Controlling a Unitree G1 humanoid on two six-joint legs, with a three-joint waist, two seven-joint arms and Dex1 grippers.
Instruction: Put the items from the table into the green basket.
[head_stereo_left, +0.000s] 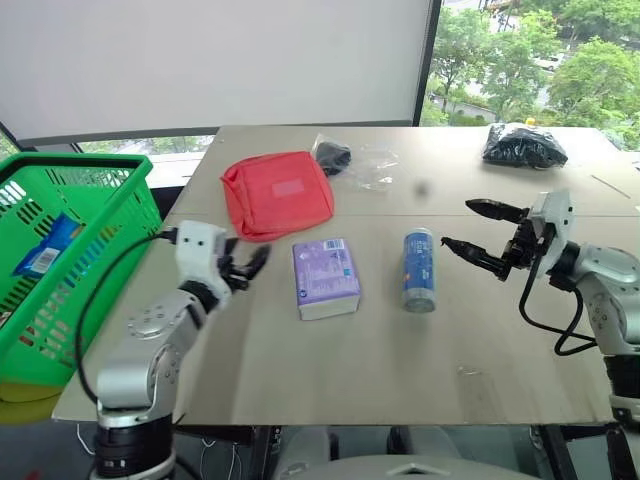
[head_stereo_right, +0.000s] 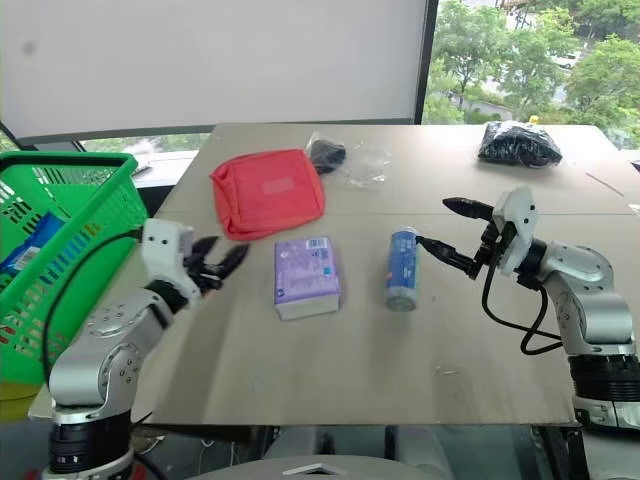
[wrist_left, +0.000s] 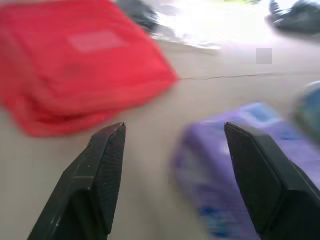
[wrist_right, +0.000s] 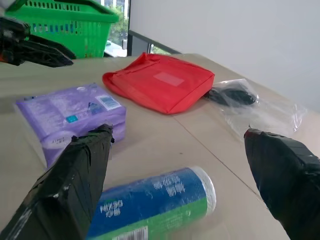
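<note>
On the table (head_stereo_left: 350, 370) lie a red flat zip pouch (head_stereo_left: 277, 193), a purple tissue pack (head_stereo_left: 325, 277), a blue cylindrical roll (head_stereo_left: 419, 269), a clear bag with a black object (head_stereo_left: 345, 158) and, far right at the back, a black crinkly bag (head_stereo_left: 524, 145). My left gripper (head_stereo_left: 245, 265) hovers open and empty near the table's left edge, between the pouch (wrist_left: 75, 65) and the tissue pack (wrist_left: 240, 160). To the right of the roll (wrist_right: 155, 205), my right gripper (head_stereo_left: 458, 225) is wide open and empty, pointing at it. The green basket (head_stereo_left: 95, 215) stands off the table's left side.
A blue packet (head_stereo_left: 45, 248) lies inside the basket. The front strip of the table is nearly bare. A thin seam (head_stereo_left: 400, 214) runs across the tabletop. A window and wall stand behind the table's far edge.
</note>
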